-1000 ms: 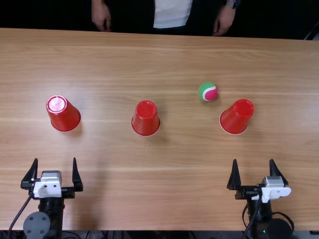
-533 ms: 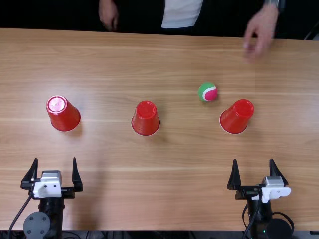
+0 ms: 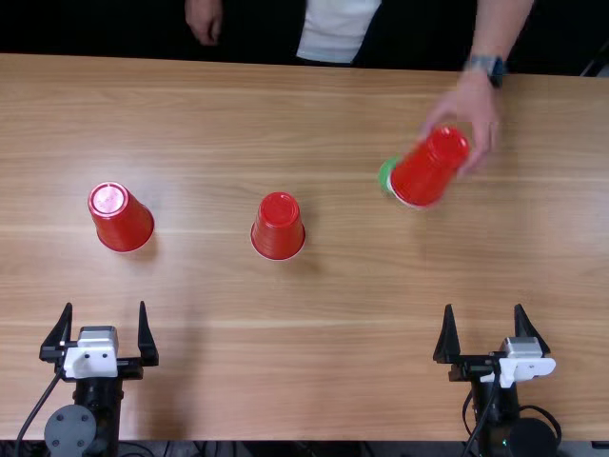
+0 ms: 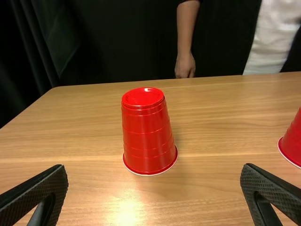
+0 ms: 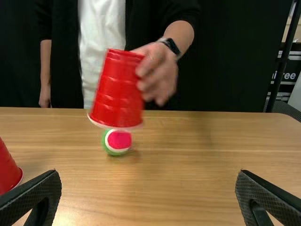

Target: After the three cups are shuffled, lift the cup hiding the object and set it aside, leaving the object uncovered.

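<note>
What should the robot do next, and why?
Probably just wait and watch. The person's hand holds the lifted cup just over the ball, which isn't covered yet, so the shuffle likely hasn't started. The left claw and right claw sit open, far from it.

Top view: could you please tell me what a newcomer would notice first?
A person's hand holds a red cup tilted just over the green-and-pink ball, right of the middle. The left cup and middle cup stand upside down, untouched.
</note>
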